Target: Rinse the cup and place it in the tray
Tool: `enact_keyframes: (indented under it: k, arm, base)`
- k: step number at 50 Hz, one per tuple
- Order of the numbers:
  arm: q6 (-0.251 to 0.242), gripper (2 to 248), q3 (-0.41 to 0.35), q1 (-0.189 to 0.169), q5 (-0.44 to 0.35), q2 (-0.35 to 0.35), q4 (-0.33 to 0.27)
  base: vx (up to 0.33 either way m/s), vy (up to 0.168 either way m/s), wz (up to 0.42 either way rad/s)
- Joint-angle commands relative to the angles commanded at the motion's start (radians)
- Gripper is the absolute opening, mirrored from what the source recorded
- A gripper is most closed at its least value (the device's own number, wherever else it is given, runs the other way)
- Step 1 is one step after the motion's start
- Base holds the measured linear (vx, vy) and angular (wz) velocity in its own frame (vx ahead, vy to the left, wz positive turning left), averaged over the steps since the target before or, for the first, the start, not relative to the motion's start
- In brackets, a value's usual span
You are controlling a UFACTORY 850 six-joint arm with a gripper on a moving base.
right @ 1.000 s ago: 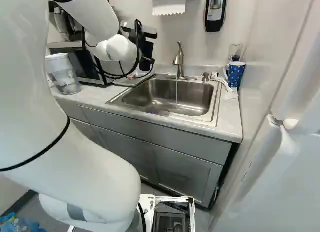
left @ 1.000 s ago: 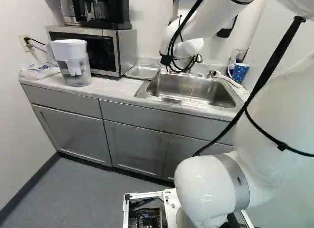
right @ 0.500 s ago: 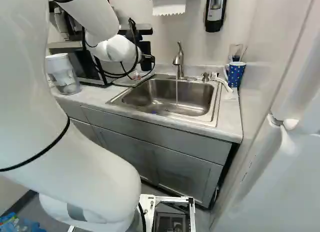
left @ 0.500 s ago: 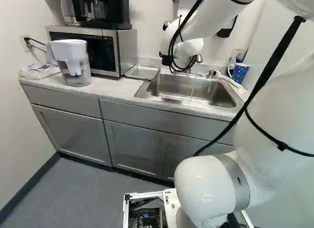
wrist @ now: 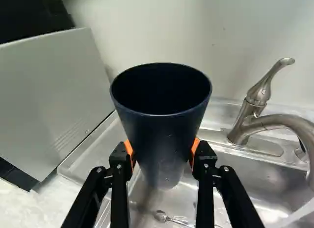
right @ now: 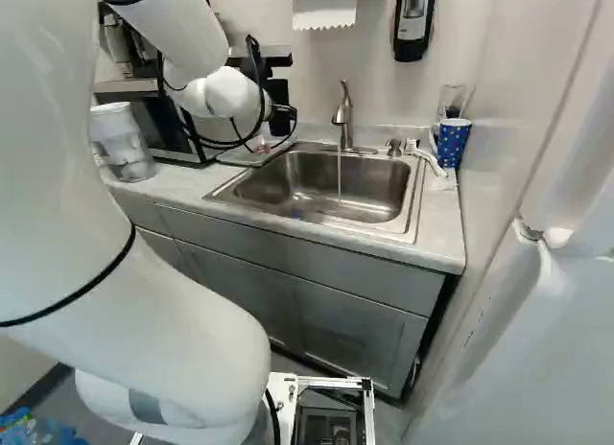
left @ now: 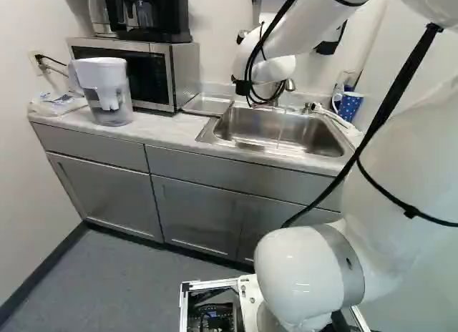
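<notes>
In the right base view, the black body of my gripper [right: 280,95] shows beyond the white wrist, its fingertips hidden. The wrist view has the gripper [wrist: 163,156] shut on a dark blue cup [wrist: 159,127], orange pads on two opposite sides. The cup is upright, its open mouth up and its inside dark. Below and beyond it lies a shallow metal tray [wrist: 91,152], between the microwave and the sink; the tray [left: 206,105] also shows in the left base view. Water runs from the faucet [right: 343,114] into the sink [right: 326,186], clear of the cup.
The microwave [left: 154,74] stands beside the tray, with a water pitcher [left: 107,92] left of it. A spotted blue mug [right: 451,141] stands right of the sink. A spoon [wrist: 162,216] lies in the sink. A wall rises close behind the faucet.
My wrist has turned slightly, shifting the gripper's black body a little in the right base view. The base has stayed put, and the water is still running.
</notes>
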State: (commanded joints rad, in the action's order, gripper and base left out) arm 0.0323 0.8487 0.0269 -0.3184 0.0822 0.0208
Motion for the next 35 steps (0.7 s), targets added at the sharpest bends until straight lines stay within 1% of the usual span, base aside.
enact_keyframes:
  k: [14,35]
  arm:
    - [0.000,124,0.038,0.028,-0.008,-0.039,0.000]
    - [0.000,124,0.092,0.084,-0.036,-0.093,0.000]
  base:
    - [0.000,0.000,0.000]
    - [0.000,0.000,0.000]
